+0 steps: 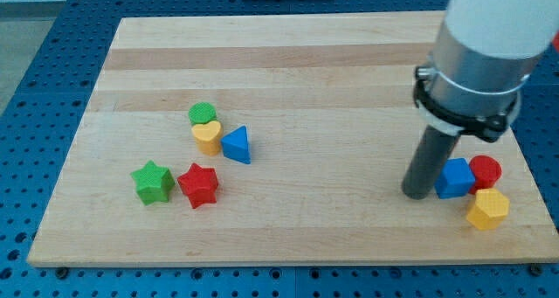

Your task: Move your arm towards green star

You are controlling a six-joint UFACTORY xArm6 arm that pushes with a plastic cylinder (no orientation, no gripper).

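The green star (152,182) lies at the view's lower left of the wooden board, a small gap from the red star (199,185) on its right. My tip (417,193) stands far to the view's right of the green star, at the lower right of the board. It is just left of the blue cube (454,177), touching or almost touching it.
A green cylinder (203,114), a yellow heart (207,137) and a blue triangle (237,145) cluster above the stars. A red cylinder (486,170) and a yellow hexagon (487,209) sit by the blue cube. The board's edge (288,261) runs along the bottom.
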